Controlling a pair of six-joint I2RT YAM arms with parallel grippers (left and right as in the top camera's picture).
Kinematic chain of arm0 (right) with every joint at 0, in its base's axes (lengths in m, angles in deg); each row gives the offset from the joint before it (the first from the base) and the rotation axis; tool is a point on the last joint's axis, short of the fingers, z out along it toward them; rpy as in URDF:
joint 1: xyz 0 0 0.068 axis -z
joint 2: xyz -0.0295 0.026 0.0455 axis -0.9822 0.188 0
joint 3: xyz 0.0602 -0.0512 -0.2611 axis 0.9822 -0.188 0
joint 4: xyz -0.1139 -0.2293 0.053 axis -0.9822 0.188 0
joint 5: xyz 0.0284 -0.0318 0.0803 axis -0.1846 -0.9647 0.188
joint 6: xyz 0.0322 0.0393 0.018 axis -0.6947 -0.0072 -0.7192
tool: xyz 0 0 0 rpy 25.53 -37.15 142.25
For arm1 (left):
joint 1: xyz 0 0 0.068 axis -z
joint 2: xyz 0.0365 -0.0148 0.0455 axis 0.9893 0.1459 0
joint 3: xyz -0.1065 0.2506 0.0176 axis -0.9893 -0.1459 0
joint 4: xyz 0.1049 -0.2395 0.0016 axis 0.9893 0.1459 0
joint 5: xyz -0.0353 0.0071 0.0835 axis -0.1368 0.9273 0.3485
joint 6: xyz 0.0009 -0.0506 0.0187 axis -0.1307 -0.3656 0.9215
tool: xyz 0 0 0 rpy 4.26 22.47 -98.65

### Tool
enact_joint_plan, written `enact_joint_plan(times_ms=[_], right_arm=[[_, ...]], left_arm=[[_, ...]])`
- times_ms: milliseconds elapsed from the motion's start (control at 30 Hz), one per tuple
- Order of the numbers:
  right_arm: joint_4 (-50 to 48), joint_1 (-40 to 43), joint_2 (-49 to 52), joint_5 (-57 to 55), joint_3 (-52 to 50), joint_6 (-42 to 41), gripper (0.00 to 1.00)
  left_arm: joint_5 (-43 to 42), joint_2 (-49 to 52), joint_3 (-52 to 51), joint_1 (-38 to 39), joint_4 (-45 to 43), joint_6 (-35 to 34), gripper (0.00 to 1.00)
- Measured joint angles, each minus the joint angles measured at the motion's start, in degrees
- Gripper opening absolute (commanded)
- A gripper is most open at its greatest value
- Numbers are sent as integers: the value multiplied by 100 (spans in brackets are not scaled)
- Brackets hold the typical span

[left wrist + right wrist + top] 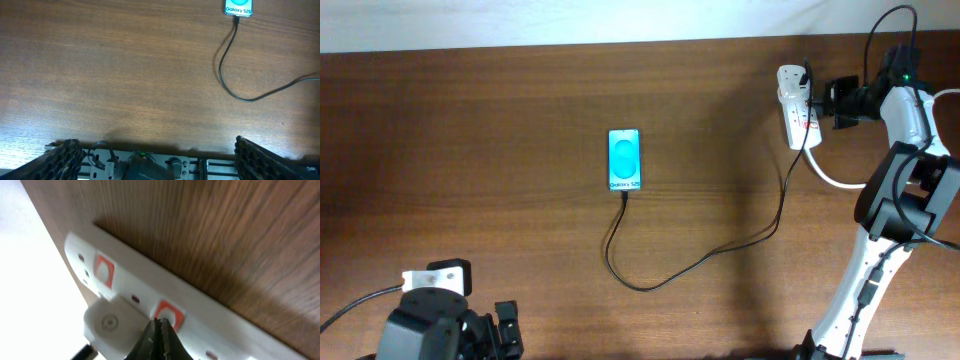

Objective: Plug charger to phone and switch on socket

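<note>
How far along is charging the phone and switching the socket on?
Looks done: the charger is plugged into the phone at its bottom edge. In hand: the right gripper, shut, has its tip at a red-marked switch on the socket. Left: pressing it; whether it is already on cannot be told. The left gripper is open.

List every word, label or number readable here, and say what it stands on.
"Galaxy S25": on the slim smartphone with cyan-blue screen, legible in the left wrist view, too small to read overhead.
White oblong power strip: red switch marks only, no readable text.
</note>
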State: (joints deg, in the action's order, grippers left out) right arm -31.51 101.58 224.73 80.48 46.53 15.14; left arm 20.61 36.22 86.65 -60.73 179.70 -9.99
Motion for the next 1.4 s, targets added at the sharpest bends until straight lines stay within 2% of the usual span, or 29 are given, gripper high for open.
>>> enact_joint_plan(times_ms=[467,733,967,1167,1400], right_arm=[[208,-199,-44,-612,81,72,4],[306,-216,-46,-601,109,181,4],[931,-105,-337,-1207,57,483,4],[1556,378,-1401,-2004,20,885,4],[2371,498,-3077,-2232,20,2175,4]], left_arm=[[0,0,0,0,-2,0,99],[0,0,0,0,0,-2,99],[0,0,0,0,0,0,99],[0,0,0,0,0,-2,99],[-2,0,0,0,4,0,100]])
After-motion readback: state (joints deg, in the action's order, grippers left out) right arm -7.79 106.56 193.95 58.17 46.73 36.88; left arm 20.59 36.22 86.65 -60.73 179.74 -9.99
